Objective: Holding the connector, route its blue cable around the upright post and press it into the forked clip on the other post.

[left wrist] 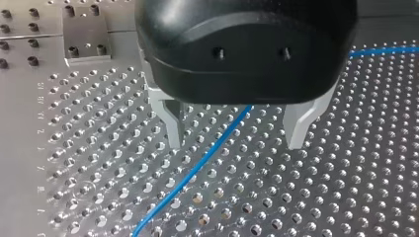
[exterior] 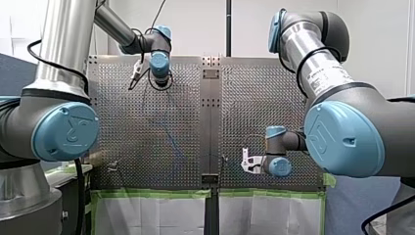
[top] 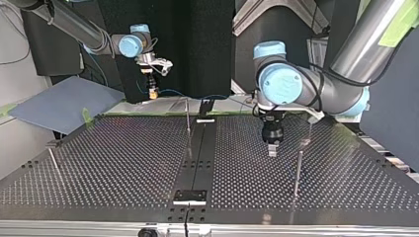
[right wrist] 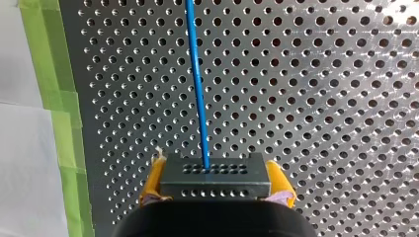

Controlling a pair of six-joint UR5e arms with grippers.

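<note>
My right gripper is shut on a dark connector block, which sits between its yellow pads. The blue cable leaves the block and runs straight ahead over the perforated plate. In the top view that gripper hangs above the table's far edge. My left gripper is open just above the plate. The blue cable lies on the holes and passes between its metal fingers without touching them. A thin upright post stands close beside the left gripper. Which post carries the forked clip I cannot tell.
Other thin posts stand near the centre strip and at the top view's left. A dark centre strip divides the two perforated plates. Green tape edges the plate near my right gripper.
</note>
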